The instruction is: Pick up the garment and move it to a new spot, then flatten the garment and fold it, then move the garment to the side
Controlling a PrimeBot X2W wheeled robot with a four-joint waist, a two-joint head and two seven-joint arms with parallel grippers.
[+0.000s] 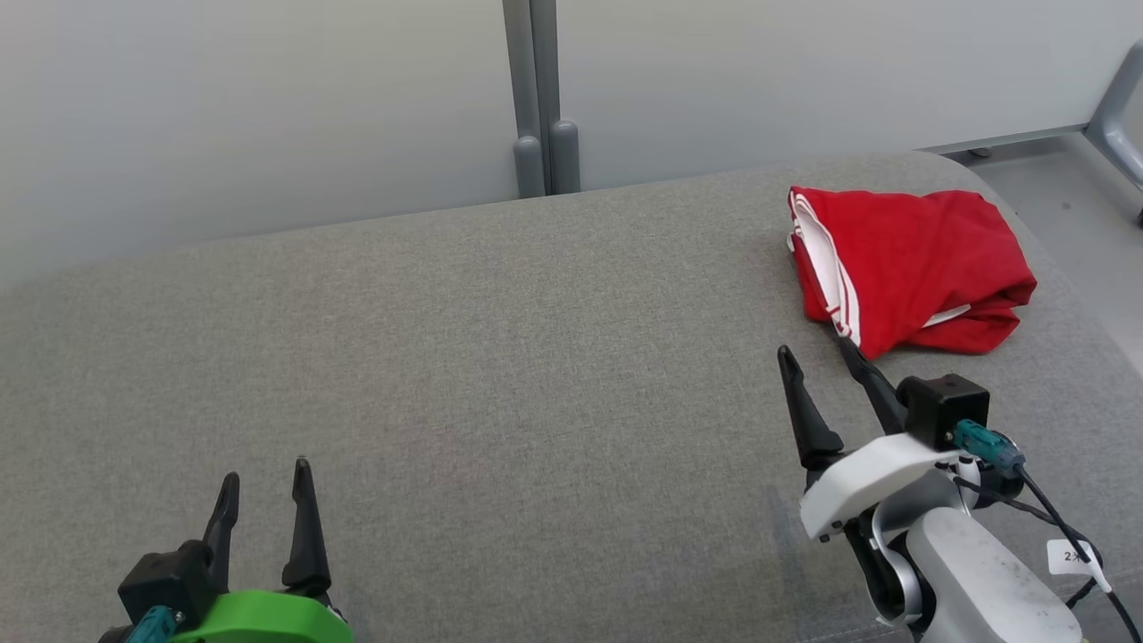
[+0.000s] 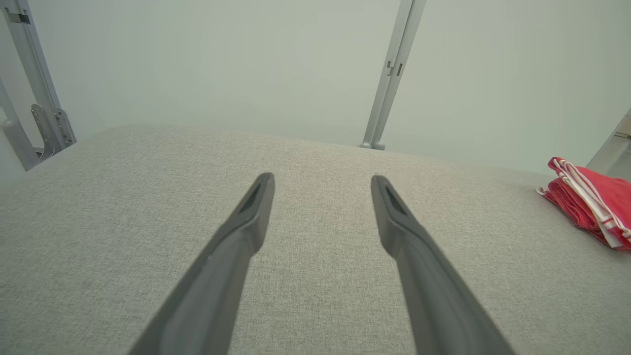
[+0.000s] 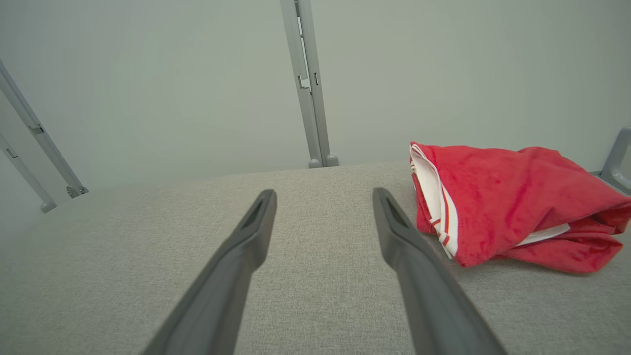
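Spread wide, the left claw sits over the near edge of the tabletop, a grey, woven, padded surface with a rounded far rim. Pale wall panels and a grey post stand behind. The right claw, also spread, is just beside the garment, a rumpled red cloth with white-striped trim at the far right corner. The white cable tag is unreadable.

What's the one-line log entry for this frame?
garment: red, folded, far right on grey cushion | left gripper: open, empty | right gripper: open, empty, beside garment
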